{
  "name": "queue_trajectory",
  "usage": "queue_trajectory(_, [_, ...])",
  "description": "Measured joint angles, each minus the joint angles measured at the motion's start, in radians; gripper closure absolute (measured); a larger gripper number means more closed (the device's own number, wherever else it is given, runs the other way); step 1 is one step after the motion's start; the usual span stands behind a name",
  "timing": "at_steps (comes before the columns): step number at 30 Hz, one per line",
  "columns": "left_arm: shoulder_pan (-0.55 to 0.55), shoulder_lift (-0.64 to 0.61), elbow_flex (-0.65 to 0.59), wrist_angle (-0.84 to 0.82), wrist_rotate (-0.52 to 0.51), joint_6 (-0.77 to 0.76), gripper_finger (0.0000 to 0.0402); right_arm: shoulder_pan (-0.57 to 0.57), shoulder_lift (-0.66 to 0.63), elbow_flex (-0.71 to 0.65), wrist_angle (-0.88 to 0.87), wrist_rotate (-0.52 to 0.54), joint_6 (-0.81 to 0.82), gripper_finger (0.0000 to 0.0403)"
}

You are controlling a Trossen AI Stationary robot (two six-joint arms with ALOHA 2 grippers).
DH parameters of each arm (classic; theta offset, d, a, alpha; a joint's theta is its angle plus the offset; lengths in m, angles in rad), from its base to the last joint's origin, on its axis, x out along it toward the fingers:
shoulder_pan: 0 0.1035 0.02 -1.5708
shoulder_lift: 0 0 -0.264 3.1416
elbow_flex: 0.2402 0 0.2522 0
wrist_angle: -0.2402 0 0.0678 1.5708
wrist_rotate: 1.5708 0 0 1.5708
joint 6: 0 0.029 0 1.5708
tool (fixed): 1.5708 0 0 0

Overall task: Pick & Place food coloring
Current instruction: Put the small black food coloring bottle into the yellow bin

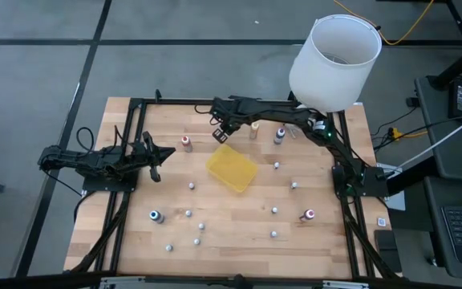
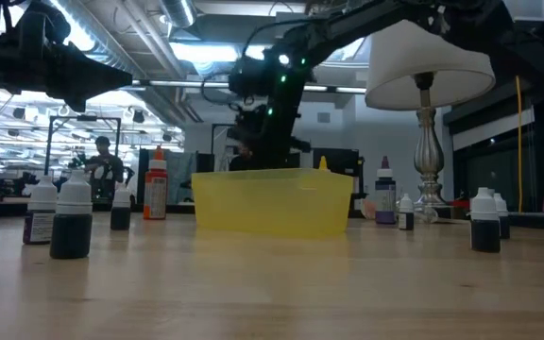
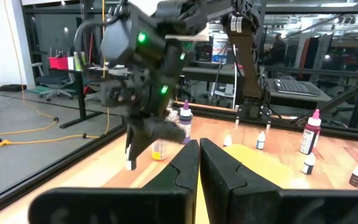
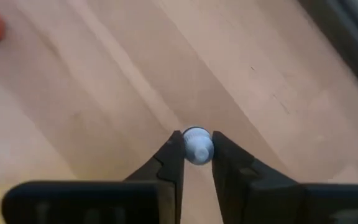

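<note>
A flat yellow tray (image 1: 232, 168) lies near the table's middle, with tiny food coloring bottles scattered around it. My right arm reaches across the far side of the table. Its gripper (image 1: 220, 133) hangs just beyond the tray's far left corner, shut on a white-capped bottle (image 4: 197, 145). In the left wrist view this gripper (image 3: 143, 140) points down over the wood. My left gripper (image 1: 157, 154) waits at the table's left, shut and holding nothing, pointing toward the tray. My right gripper pinches the small bottle by its white cap (image 4: 197, 138) between the two fingers (image 4: 171, 157), coming from above and pointing down. The bottle stands upright below the fingers. The cap hides its body, so I cannot tell whether its base is on the table.
A red-capped bottle (image 1: 186, 143) stands left of the right gripper, with a tan one (image 1: 253, 130) and a dark one (image 1: 280, 136) on its right. More bottles (image 1: 156, 215) (image 1: 309, 214) dot the near half. A lamp with a white shade (image 1: 335, 60) stands at the far right corner.
</note>
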Motion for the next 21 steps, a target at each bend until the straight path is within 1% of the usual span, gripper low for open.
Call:
queue_trajectory(4, [0.0,0.0,0.0,0.0,0.0,0.0,0.0389,0.014,-0.05,0.001,-0.028,0.0,-0.03,0.0323])
queue_trajectory(9, [0.0,0.0,0.0,0.0,0.0,0.0,0.0393,0.036,-0.096,0.044,-0.121,0.0,-0.071,0.0332])
queue_trajectory(13, [0.0,0.0,0.0,0.0,0.0,0.0,0.0392,0.066,-0.116,0.124,-0.216,0.001,-0.102,0.0334])
queue_trajectory(16, [0.0,0.0,0.0,0.0,0.0,0.0,0.039,0.093,-0.116,0.217,-0.296,0.0,-0.125,0.0326])
queue_trajectory(19, [0.0,0.0,0.0,0.0,0.0,0.0,0.0389,0.124,-0.118,0.299,-0.339,0.0,-0.138,0.0326])
queue_trajectory(21, [0.0,0.0,0.0,0.0,0.0,0.0,0.0389,0.146,-0.126,0.316,-0.358,0.0,-0.16,0.033])
